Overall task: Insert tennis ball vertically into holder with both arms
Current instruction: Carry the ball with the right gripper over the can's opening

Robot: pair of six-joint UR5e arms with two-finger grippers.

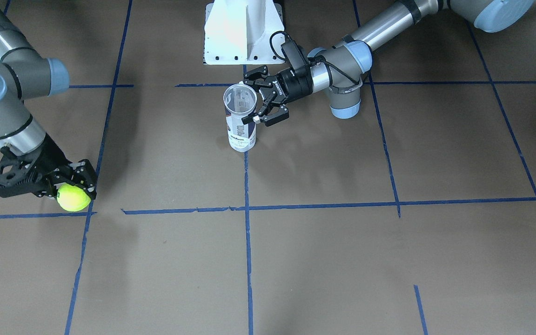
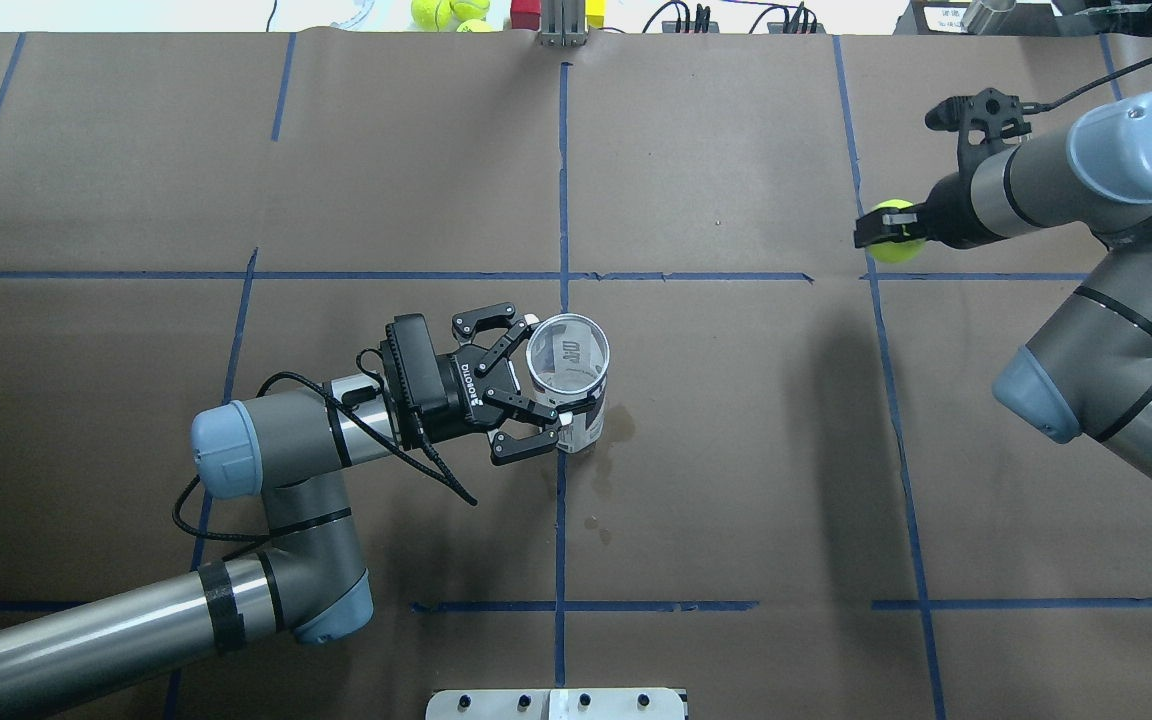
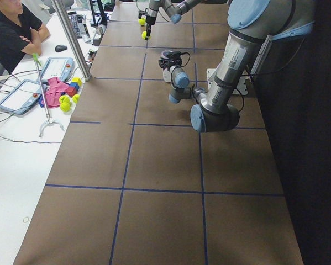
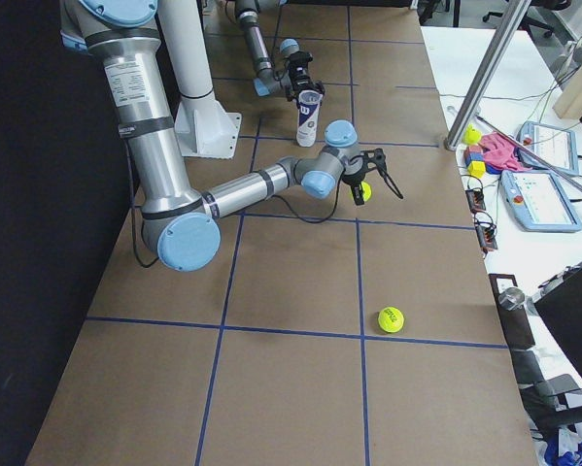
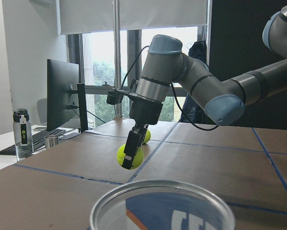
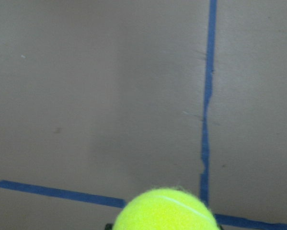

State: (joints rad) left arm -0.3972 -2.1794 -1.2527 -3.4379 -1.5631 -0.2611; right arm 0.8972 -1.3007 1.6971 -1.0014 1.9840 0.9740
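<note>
1. Over toward the right end of the desk (image 2: 736, 450), on the operators' side: grips the ball (image 1: 73, 197) tight in the right gripper (image 1: 75, 188), with a black finger pressed on either side.
2. Holds it up clear of the brown surface, above a crossing of blue tape lines (image 6: 205, 120). No contact with the desk there.
3. Now midway along the desk, nearer the robot's edge: presents the can (image 1: 241, 135) upright on the centre tape line, open mouth up, just in front of the white pedestal (image 1: 242, 32).
4. Brackets the top of the can with the left gripper (image 2: 542, 382), fingers (image 2: 496, 330) spread wide to either side and both pads against the clear wall. Looks held rather than released, with the fingers closed on both sides.
5. Puts ball and can well apart, with part of the desk's right half lying between them.
6. Shows a spare ball (image 4: 391, 318) lying on the desk close to the right end, nearer that end than the held one.
7. Picks out more loose balls (image 2: 441, 12) just past the operators' edge, off the brown surface.
</note>
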